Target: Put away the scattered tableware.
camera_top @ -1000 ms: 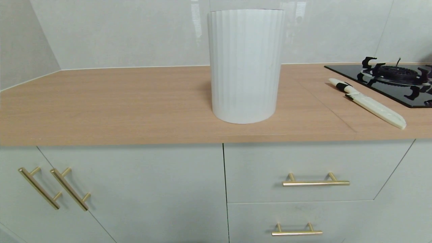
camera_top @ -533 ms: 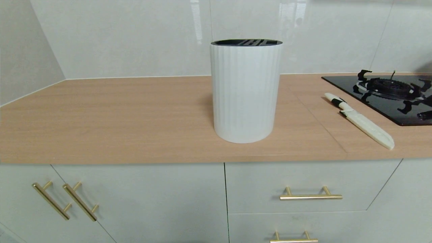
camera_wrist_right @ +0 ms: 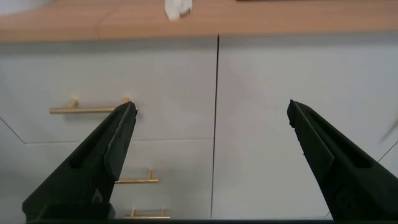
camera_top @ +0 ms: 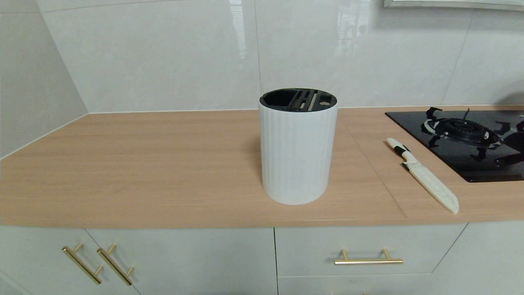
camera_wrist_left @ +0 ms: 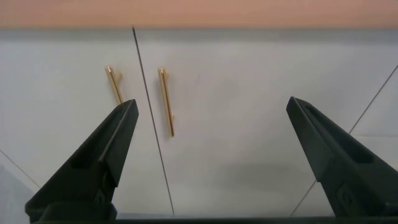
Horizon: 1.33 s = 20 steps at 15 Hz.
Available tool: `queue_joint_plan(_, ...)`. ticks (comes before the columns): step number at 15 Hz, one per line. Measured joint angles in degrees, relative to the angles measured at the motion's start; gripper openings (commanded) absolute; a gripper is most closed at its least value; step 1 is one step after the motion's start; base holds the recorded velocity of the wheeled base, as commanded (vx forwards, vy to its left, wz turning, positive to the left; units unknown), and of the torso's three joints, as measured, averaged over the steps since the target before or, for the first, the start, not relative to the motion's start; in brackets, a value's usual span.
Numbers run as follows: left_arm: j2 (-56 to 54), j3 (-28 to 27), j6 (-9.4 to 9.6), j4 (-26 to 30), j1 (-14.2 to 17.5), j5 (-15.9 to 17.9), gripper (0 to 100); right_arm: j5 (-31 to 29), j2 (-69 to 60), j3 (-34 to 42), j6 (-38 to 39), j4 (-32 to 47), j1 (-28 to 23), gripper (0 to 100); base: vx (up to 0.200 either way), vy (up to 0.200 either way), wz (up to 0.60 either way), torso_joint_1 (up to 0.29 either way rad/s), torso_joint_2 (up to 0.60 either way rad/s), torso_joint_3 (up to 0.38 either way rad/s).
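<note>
Knife (camera_top: 421, 176) lies flat on the wooden countertop (camera_top: 143, 172), right of centre. It has a pale blade and a pale handle with a black band. It sits on a diagonal, with the handle end toward the tiled wall (camera_top: 163, 57) and the blade tip near the counter's front edge. Nothing holds it. It rests just beside the near left corner of the black hob (camera_top: 475, 166), not touching it, and stands well apart from the holder. White ribbed knife holder (camera_top: 298, 155) stands upright near the middle of the counter. Its black top insert (camera_top: 298, 99) is cut with slots and a round hole. A burner grate (camera_top: 462, 131) sits on the hob glass. Below the counter are pale cabinet fronts: a drawer with one horizontal brass handle (camera_top: 368, 261) under the holder, and a pair of brass door handles (camera_top: 98, 265) side by side further left. Left gripper (camera_wrist_left: 211, 102) is low in front of the cabinet doors with its dark fingers (camera_wrist_left: 106, 155) spread wide and nothing between them; two upright brass handles show in the gap. Right gripper (camera_wrist_right: 211, 106) is likewise down before the drawer fronts, fingers (camera_wrist_right: 102, 155) wide apart and empty, with the counter's front edge above it.
</note>
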<state>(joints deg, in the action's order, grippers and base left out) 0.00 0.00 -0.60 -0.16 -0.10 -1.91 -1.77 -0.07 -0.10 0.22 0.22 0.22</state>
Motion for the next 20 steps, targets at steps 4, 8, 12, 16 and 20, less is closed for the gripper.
queue_joint_plan(4,0.0,0.0,0.00,0.0,0.0,0.0,100,0.0,0.0,0.0,0.0,0.0,0.0,100,0.000,0.000,0.00,0.196,-0.50,-0.304)
queue_joint_plan(8,0.0,0.0,0.02,0.0,0.0,0.0,100,0.0,0.0,0.0,0.0,0.0,0.0,100,0.000,0.000,0.00,0.212,-0.52,-0.306)
queue_joint_plan(12,0.0,0.0,0.00,0.0,0.0,0.0,100,0.0,0.0,0.0,0.0,0.0,0.0,100,0.000,0.000,0.00,0.239,-0.55,-0.317)
queue_joint_plan(16,0.0,0.0,0.02,0.0,0.0,0.0,100,0.0,0.0,0.0,0.0,0.0,0.0,100,0.000,0.000,0.00,0.259,-0.58,-0.317)
queue_joint_plan(20,0.0,0.0,0.00,0.0,0.0,0.0,100,0.0,0.0,0.0,0.0,0.0,0.0,100,0.000,0.000,0.00,0.218,-0.49,-0.268)
